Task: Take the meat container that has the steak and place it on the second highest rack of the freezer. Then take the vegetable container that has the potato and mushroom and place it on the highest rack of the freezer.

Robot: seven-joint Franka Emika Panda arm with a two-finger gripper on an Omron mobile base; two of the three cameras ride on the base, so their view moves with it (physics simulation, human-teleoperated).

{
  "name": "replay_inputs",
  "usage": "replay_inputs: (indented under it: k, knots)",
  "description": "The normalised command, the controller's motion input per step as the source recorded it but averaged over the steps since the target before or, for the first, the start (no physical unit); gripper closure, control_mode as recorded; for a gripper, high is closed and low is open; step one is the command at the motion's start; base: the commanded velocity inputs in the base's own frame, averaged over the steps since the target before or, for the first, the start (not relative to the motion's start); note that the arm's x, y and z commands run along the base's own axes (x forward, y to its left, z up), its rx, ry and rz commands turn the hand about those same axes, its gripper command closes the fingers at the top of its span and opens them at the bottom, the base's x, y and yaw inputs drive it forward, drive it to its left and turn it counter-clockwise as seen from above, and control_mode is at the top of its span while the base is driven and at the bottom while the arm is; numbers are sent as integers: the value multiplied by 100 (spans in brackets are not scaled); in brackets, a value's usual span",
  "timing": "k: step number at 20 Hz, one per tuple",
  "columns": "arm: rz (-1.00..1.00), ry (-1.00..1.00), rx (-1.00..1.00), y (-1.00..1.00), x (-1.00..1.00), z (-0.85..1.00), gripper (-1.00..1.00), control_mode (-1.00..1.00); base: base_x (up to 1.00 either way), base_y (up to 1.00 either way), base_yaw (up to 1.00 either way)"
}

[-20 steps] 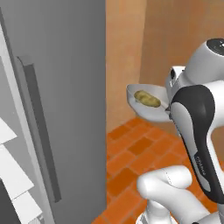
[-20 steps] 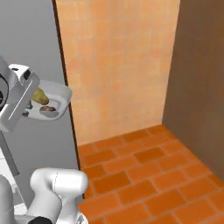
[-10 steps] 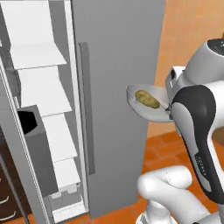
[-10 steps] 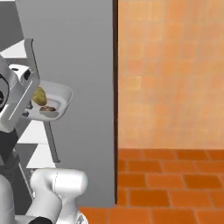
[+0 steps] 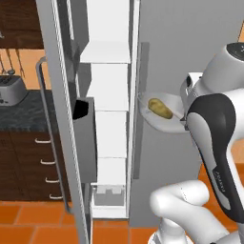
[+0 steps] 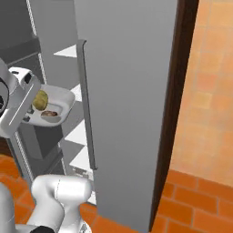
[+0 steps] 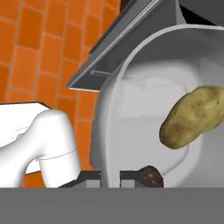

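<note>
My gripper [image 7: 110,176] is shut on the rim of the vegetable container [image 7: 131,109], a light-grey bowl held up in the air. Inside it lie the potato [image 7: 192,117] and the small dark mushroom [image 7: 151,176]. The left base view has the bowl [image 5: 164,121] with the potato [image 5: 160,108] just right of the open freezer [image 5: 136,71], level with its middle white racks [image 5: 106,52]. The frame cuts off the top of the inside, so I cannot tell which rack is highest. From the right, the bowl [image 6: 59,101] hangs before the shelves. The meat container and steak are out of view.
The long grey freezer door [image 5: 62,119] stands open at the left, with a dark bin [image 5: 86,131] on its inner side. Behind it are a toaster [image 5: 10,88], a dark counter [image 5: 24,112] and wooden drawers [image 5: 28,162]. A grey closed front [image 6: 127,91] and an orange wall [image 6: 209,91] lie to the right.
The whole picture has swung from the brick wall round to the open freezer, so the base has moved. The bowl stays in my shut gripper at the same place beside the arm.
</note>
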Motion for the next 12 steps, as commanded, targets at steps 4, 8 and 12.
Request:
replay_inputs:
  k: [4,8,12]
  knots:
    - [0,0,0,0,0,0,100,100,50,-6,59]
    - [0,0,0,0,0,0,100,100,46,-1,38]
    - [0,0,0,0,0,0,100,100,34,0,33]
